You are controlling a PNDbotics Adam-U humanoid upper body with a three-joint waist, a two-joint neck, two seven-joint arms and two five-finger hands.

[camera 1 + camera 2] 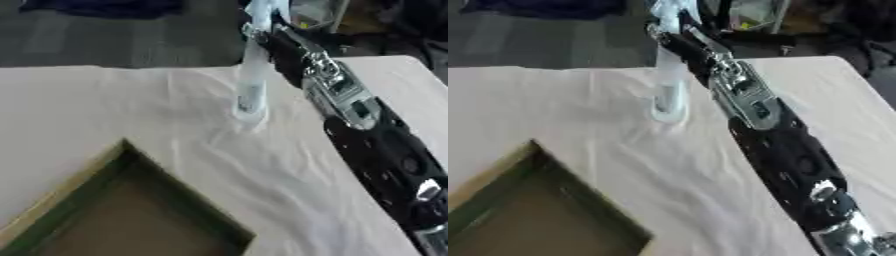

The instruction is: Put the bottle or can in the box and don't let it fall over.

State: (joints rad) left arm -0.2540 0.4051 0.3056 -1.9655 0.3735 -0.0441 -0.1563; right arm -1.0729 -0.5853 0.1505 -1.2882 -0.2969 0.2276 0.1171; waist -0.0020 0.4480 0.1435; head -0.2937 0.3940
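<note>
1. Right robot hand reaches far across the counter, fingers open round the bottle's top.
2. Bottle upright below the robot hand, base at or just above the cloth; cannot tell which.
3. Box well apart, nearer the robot, no bottle in it; transfer and placing left.

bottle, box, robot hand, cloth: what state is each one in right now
clear plastic bottle: upright, base at or just above the cloth (cannot tell which), outside the box
right robot hand: at the bottle's top; fingers open
box: open at the top, nothing visible inside
white cloth: spread over the table, wrinkled around the bottle
left robot hand: not in view
</note>
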